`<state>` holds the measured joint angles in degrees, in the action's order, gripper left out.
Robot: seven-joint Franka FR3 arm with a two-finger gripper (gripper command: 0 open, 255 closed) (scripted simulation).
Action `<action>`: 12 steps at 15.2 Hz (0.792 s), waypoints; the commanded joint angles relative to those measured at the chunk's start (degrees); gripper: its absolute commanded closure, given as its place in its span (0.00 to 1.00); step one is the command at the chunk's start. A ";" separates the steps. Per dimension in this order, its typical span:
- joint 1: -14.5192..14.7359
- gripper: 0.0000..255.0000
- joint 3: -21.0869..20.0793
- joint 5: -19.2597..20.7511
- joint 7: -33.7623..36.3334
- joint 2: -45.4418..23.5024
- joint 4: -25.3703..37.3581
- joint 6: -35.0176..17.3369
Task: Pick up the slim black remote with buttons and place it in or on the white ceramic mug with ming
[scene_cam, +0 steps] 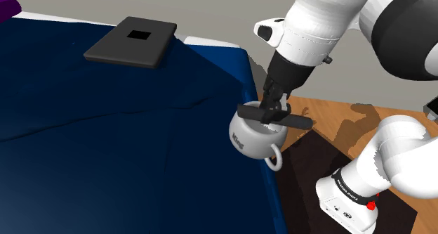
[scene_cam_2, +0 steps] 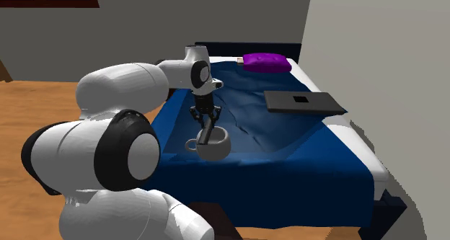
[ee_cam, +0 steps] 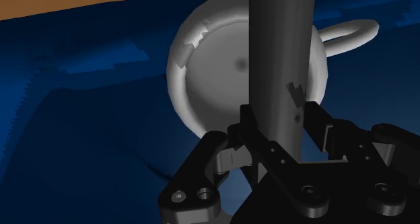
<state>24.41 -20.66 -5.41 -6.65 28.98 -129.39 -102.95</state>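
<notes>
Gripper (scene_cam: 271, 113) clamps the slim black remote (scene_cam: 298, 120) mid-length, just above the mouth of the white mug (scene_cam: 246, 138).

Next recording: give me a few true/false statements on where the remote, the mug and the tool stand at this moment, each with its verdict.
1. The tool is shut on the black remote. True.
2. The remote is over the mouth of the white mug. True.
3. The mug lies tipped on its side. False: it stands upright, with its handle sticking out sideways.
4. The mug sits on a wooden table. False: it sits on the blue bed cover, near its edge.
5. The flat dark slab touches the mug. False: it lies well apart from it, farther up the bed.
</notes>
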 commanded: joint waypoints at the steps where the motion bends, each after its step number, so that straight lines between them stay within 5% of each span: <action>1: 0.05 1.00 -0.13 -0.09 0.02 0.00 -1.40 -1.43; 12: 0.16 1.00 -0.45 -0.25 0.16 -0.17 -3.87 -4.07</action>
<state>24.58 -21.09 -5.66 -6.49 28.91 -133.18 -107.03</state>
